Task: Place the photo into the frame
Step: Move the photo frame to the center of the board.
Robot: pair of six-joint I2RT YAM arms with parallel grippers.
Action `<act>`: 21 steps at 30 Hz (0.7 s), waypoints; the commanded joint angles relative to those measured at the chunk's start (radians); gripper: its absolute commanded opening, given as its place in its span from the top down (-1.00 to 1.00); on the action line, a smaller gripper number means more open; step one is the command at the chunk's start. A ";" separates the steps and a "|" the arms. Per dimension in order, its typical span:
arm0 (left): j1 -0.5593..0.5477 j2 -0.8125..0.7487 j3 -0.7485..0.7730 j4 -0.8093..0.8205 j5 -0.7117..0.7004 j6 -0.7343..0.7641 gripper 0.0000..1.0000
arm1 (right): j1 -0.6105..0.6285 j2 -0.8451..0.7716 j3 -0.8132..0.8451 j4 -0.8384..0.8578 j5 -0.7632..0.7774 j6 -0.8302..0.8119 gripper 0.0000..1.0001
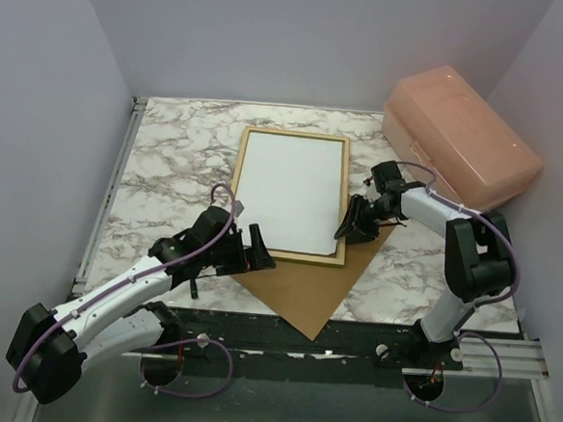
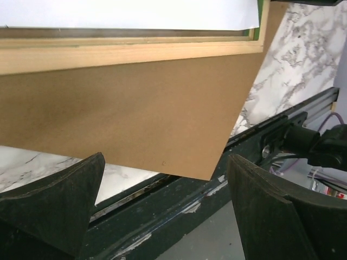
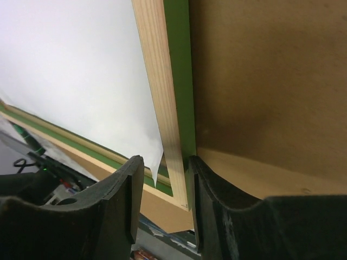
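Observation:
The frame (image 1: 294, 133) lies flat mid-table with its pale wood back up. Inside it rests the photo (image 1: 290, 192), white reverse side up. My right gripper (image 1: 350, 227) is at the frame's right rail near the near corner. In the right wrist view its jaws (image 3: 165, 179) straddle that rail (image 3: 157, 81) and the photo's corner (image 3: 154, 162). The outer finger touches the rail's green edge, the inner finger stands clear, so it is open. My left gripper (image 1: 258, 248) is wide open beside the frame's near left corner, holding nothing (image 2: 165, 184).
A brown backing board (image 1: 305, 290) lies under the frame's near end and juts past the table's front edge (image 2: 135, 108). A pink lidded box (image 1: 458, 136) stands at the back right. Walls close in on the left, back and right.

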 commanded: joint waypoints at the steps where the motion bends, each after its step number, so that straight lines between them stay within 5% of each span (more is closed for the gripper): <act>1: -0.006 0.013 -0.024 -0.047 -0.068 0.001 -0.92 | 0.009 0.068 0.057 0.108 -0.144 0.063 0.09; 11: -0.022 0.048 -0.042 -0.034 -0.082 -0.003 -0.92 | 0.106 0.235 0.255 0.141 -0.145 0.127 -0.12; 21: -0.039 0.112 -0.040 -0.069 -0.171 -0.033 -0.94 | 0.245 0.453 0.621 0.111 -0.130 0.185 -0.38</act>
